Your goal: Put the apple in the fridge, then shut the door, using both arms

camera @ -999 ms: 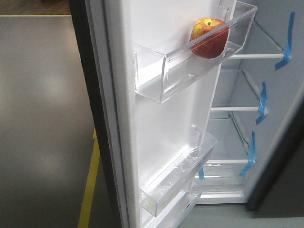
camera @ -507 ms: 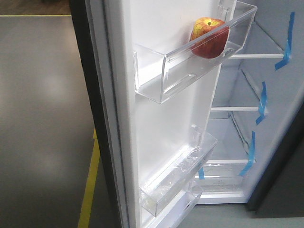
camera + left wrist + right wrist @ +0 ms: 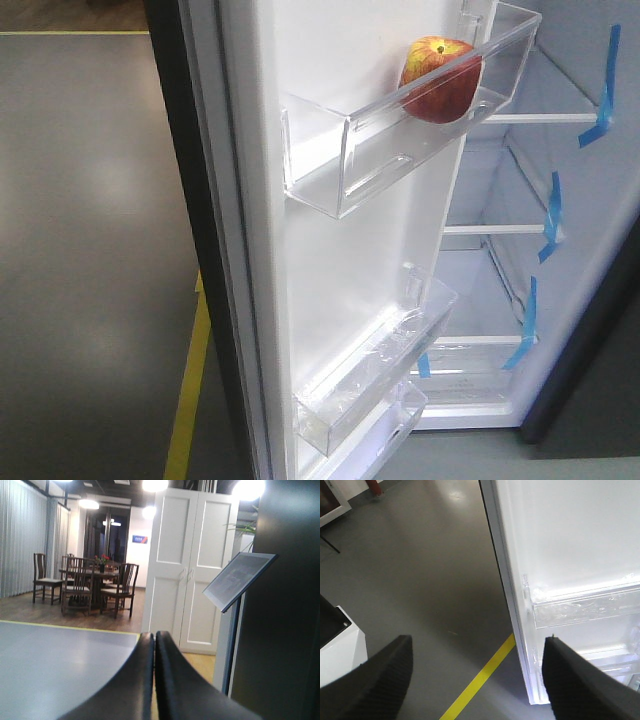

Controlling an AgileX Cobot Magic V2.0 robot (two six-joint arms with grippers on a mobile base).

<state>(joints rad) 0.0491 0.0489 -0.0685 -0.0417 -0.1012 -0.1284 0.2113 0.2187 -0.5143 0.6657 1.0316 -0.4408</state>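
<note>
Left pincer (image 3: pixel 154 635): pressed together, empty. Right pincer (image 3: pixel 477 640): spread wide, empty; door (image 3: pixel 580 535) edge ahead, right of centre. Hazard: an abrupt push may jolt the apple (image 3: pixel 440 80) from its bin (image 3: pixel 400 150).

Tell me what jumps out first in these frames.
The red apple sits in the upper clear bin of the open door. Blue tape strips mark the fridge shelf edges at right. The left gripper is shut and the right gripper open near the door's lower bins; both are empty.
</note>
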